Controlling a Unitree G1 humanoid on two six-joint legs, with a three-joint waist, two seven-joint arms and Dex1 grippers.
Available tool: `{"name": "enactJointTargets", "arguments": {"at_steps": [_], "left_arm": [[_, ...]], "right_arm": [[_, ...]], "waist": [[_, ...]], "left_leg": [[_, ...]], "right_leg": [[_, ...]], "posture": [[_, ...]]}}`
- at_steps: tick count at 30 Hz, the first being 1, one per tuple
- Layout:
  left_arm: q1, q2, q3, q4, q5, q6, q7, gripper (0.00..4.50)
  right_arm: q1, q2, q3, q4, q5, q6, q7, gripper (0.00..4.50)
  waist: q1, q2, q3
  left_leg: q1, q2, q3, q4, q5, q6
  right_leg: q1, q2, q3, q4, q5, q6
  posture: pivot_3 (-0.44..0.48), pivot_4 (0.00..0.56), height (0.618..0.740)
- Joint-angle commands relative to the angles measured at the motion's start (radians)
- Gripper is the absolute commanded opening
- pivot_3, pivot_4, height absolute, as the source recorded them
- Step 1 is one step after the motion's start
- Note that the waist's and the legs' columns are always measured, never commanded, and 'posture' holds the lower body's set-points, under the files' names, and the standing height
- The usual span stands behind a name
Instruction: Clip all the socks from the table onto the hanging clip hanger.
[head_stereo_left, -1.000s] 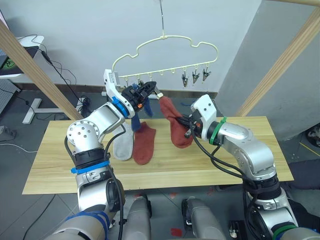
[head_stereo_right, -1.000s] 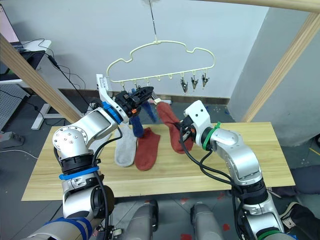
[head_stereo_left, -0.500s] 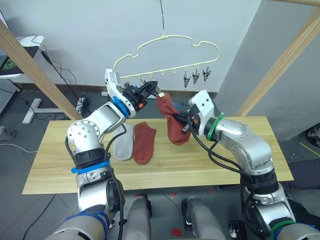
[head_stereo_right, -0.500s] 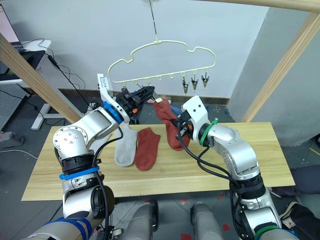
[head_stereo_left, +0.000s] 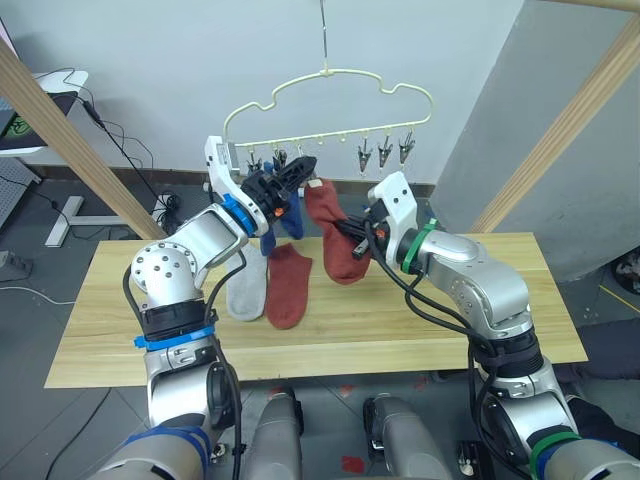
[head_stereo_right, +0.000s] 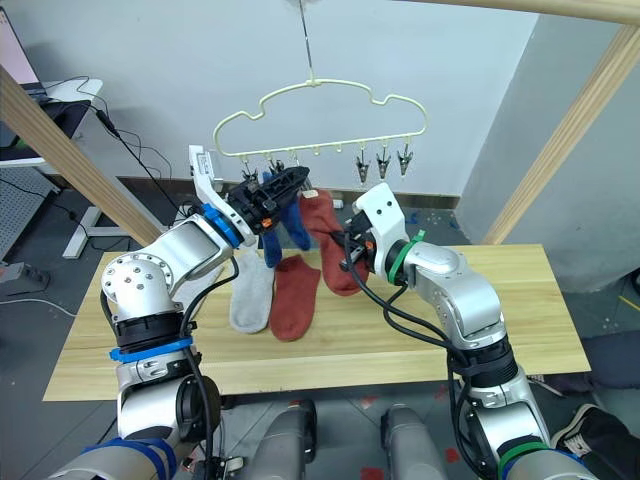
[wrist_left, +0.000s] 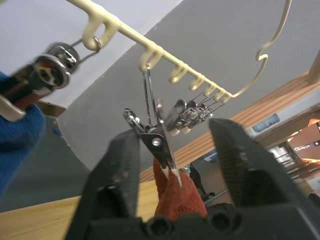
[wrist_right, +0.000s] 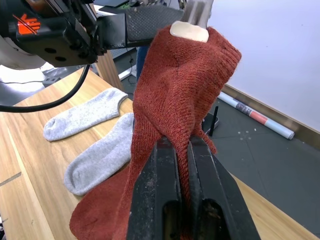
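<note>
**Red sock right up at the clip**

So the right gripper (wrist_right: 182, 165) has its two black fingers clamped tight on a rust red sock (head_stereo_left: 335, 235), pinching it around the middle and holding it up in the air above the table (head_stereo_left: 480, 320). The cuff end of that sock sits right at the tip of a grey metal clip (wrist_left: 159, 145) hanging from the pale-yellow clip hanger (head_stereo_left: 330, 105).

The left gripper (wrist_left: 172, 165) is up at that same clip, fingers spread on either side of it. From the left wrist view the clip sits between the fingers, but I honestly can't tell if they're pressing on it or just beside it. The red sock's top edge pokes up just under the clip's point.

A blue sock (head_stereo_right: 278, 220) hangs from the hanger's left end, close behind the left gripper. Three more clips (head_stereo_left: 385, 150) dangle free on the hanger's right side.

Down on the table: another rust red sock (head_stereo_left: 288, 290) lying flat near the middle, and two light grey socks (wrist_right: 97, 132) just beside it toward the robot's left, one next to the other.
</note>
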Motion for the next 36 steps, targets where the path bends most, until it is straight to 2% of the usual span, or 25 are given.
{"name": "enactJointTargets", "arguments": {"at_steps": [1,3,5,8,14,18,20,24,26,31,33,36], "left_arm": [[0.006,0.025,0.008,-0.047,-0.020,-0.005,-0.010,3.83],[0.024,0.055,0.006,-0.079,-0.027,0.013,-0.015,4.48],[0.058,0.107,-0.014,-0.138,-0.023,0.039,-0.040,4.48],[0.125,0.201,-0.037,-0.231,-0.023,0.083,-0.084,4.50],[0.235,0.309,-0.032,-0.347,-0.053,0.121,-0.119,4.50],[0.364,0.371,-0.050,-0.433,0.007,0.094,-0.165,4.50],[0.416,0.397,-0.071,-0.471,0.060,0.065,-0.169,4.50],[0.502,0.437,-0.135,-0.571,0.259,-0.080,-0.164,4.50],[0.519,0.444,-0.149,-0.588,0.296,-0.103,-0.168,4.50],[0.577,0.434,-0.149,-0.592,0.329,-0.305,-0.385,4.50],[0.605,0.421,-0.145,-0.586,0.358,-0.380,-0.428,4.50],[0.633,0.410,-0.153,-0.593,0.379,-0.450,-0.482,4.50]], "right_arm": [[0.004,0.008,-0.004,-0.042,0.028,-0.005,0.000,0.00],[0.008,0.016,0.004,-0.039,0.032,-0.007,-0.003,0.00],[0.016,0.024,0.011,-0.028,0.034,-0.011,-0.004,0.00],[0.031,0.035,0.014,0.004,0.037,-0.028,-0.002,0.81],[0.097,0.004,0.023,0.025,0.028,-0.072,0.013,3.05],[0.168,-0.057,0.014,-0.012,0.003,-0.091,0.003,4.45],[0.189,-0.072,0.003,-0.026,-0.003,-0.119,-0.009,4.48],[0.191,-0.061,-0.043,-0.058,-0.004,-0.158,-0.057,4.48],[0.177,-0.052,-0.058,-0.067,-0.020,-0.182,-0.090,4.48],[0.087,0.000,-0.107,-0.051,-0.021,-0.203,-0.172,4.48],[0.052,0.042,-0.120,-0.012,-0.030,-0.238,-0.218,4.48],[0.005,0.082,-0.125,0.052,-0.051,-0.290,-0.263,3.90]], "waist": [[0.000,0.000,0.000],[-0.001,0.000,0.000],[-0.003,0.000,0.000],[-0.002,0.000,0.000],[0.009,0.000,0.000],[0.013,0.000,0.000],[0.015,0.000,0.000],[0.021,0.000,0.000],[0.023,0.000,0.000],[0.025,0.000,0.000],[0.025,0.000,0.000],[0.026,0.000,0.000]], "left_leg": [[0.000,0.000,0.000,0.000,0.000,0.000],[0.000,0.000,0.000,0.000,0.000,0.000],[0.000,0.001,0.000,0.000,0.000,0.000],[0.000,0.001,0.000,-0.002,0.000,0.000],[0.000,0.000,0.000,-0.001,0.000,0.000],[0.000,0.000,0.001,-0.001,0.000,0.000],[0.000,0.000,0.001,-0.002,0.000,0.000],[0.000,0.001,0.002,-0.002,0.000,0.000],[0.000,0.001,0.002,-0.002,0.000,0.000],[0.000,0.001,0.004,-0.002,0.000,0.000],[0.000,0.001,0.005,-0.003,0.000,0.000],[0.000,0.001,0.005,-0.005,0.000,0.000]], "right_leg": [[0.000,0.000,0.000,0.000,0.000,0.000],[0.000,0.000,0.000,0.000,0.000,0.000],[-0.001,0.000,0.001,0.000,0.000,0.000],[-0.001,0.000,0.000,0.000,0.000,0.000],[0.000,-0.001,-0.001,0.000,0.000,0.000],[0.000,-0.002,0.000,-0.001,0.000,0.000],[-0.001,-0.002,0.000,-0.001,0.000,0.000],[-0.002,-0.001,0.001,0.000,-0.001,0.000],[-0.002,-0.001,0.002,0.000,-0.001,-0.001],[-0.003,-0.001,0.003,-0.001,-0.001,-0.001],[-0.003,-0.001,0.003,-0.001,-0.001,-0.002],[-0.004,-0.001,0.003,-0.001,-0.001,-0.002]], "posture": [[0.019,0.243,0.740],[0.022,0.240,0.740],[0.026,0.238,0.740],[0.037,0.237,0.740],[0.069,0.233,0.740],[0.072,0.233,0.740],[0.070,0.235,0.740],[0.070,0.235,0.740],[0.070,0.235,0.740],[0.063,0.239,0.740],[0.063,0.239,0.740],[0.067,0.247,0.740]]}}
